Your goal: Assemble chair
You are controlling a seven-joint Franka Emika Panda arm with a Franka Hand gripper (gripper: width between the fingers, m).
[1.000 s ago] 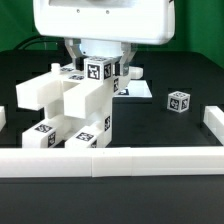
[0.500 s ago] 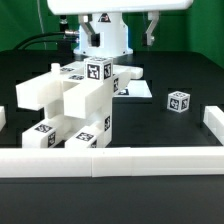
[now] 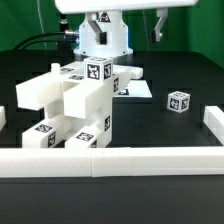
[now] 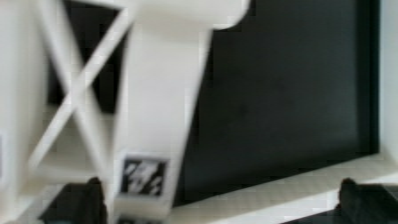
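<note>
The partly built chair stands in the middle-left of the exterior view, a stack of chunky white blocks and panels with black-and-white tags. A loose small white cube with tags lies apart on the exterior view's right. My gripper is high above the chair at the top edge, jaws wide apart and holding nothing. In the wrist view a white chair piece with a tag lies below. My gripper is open there, with one dark fingertip beside that piece.
The marker board lies flat behind the chair. A long low white rail runs along the front, with short white rail pieces at the right and the left edge. The table is black.
The gripper has risen from just above the chair to the top of the view, then drifted slightly to the exterior view's right. The chair and cube have not moved.
</note>
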